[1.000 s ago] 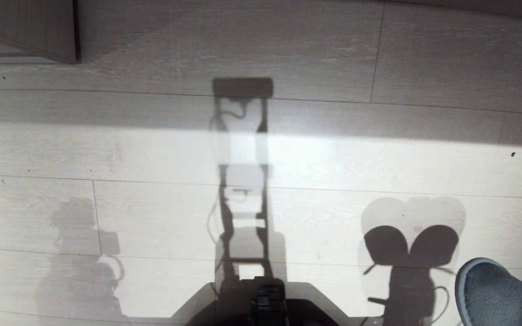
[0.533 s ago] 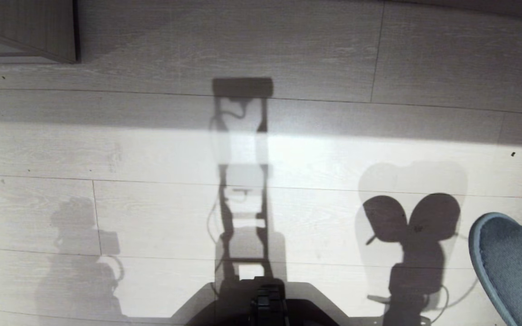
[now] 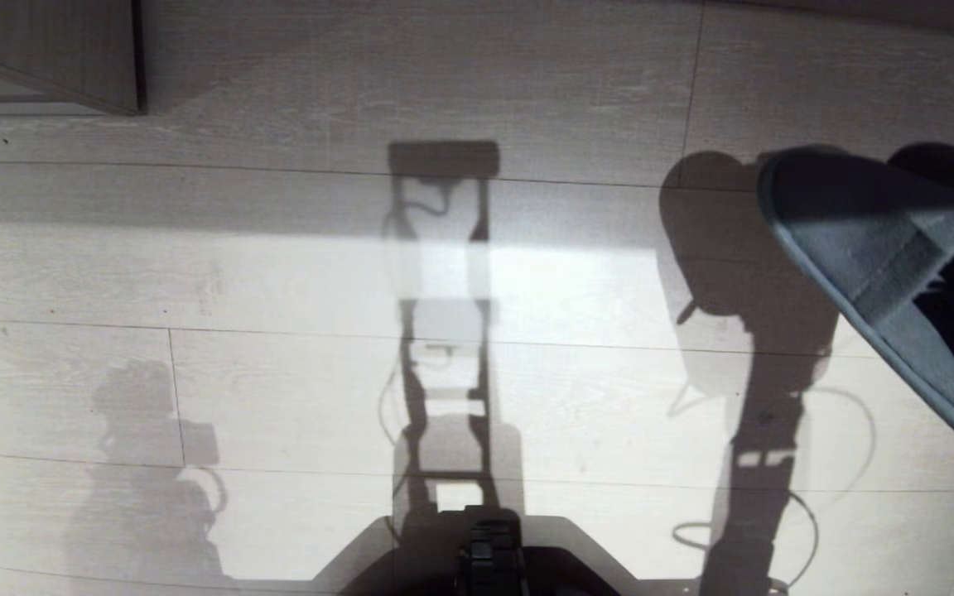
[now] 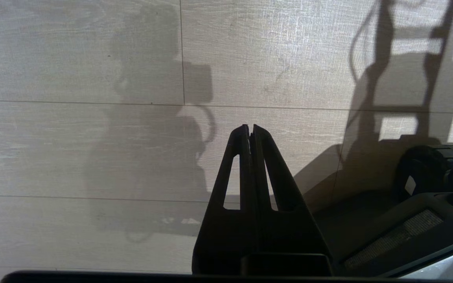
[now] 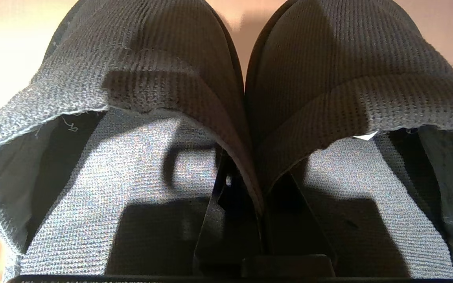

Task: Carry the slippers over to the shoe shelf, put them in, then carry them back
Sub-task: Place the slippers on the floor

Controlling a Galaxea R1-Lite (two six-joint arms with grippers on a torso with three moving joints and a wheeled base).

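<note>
I see a pale wood-plank floor point(image 3: 278, 273) filling most of the head view, crossed by a bright band of light and by the robot's own shadows. At the far left corner stands part of a taupe wood-grain cabinet point(image 3: 55, 50); I cannot tell whether it is the shoe shelf. At the near edge, centre, I see the dark front of the robot base point(image 3: 489, 563).

The slippers point(image 3: 883, 273) are at the right edge of the head view, raised off the floor, with a grey-blue sole edge facing the camera and their shadow cast on the planks to the left. In the right wrist view I see both slippers point(image 5: 226, 98) side by side, straps touching along the middle. The right gripper point(image 5: 250, 184) has its black fingers point(image 5: 226, 220) pressed together on the two inner strap edges, so it is clamped on the pair.

The left gripper point(image 4: 250, 127) hangs over bare floor at the near left, beside the base, its fingers together and holding nothing
</note>
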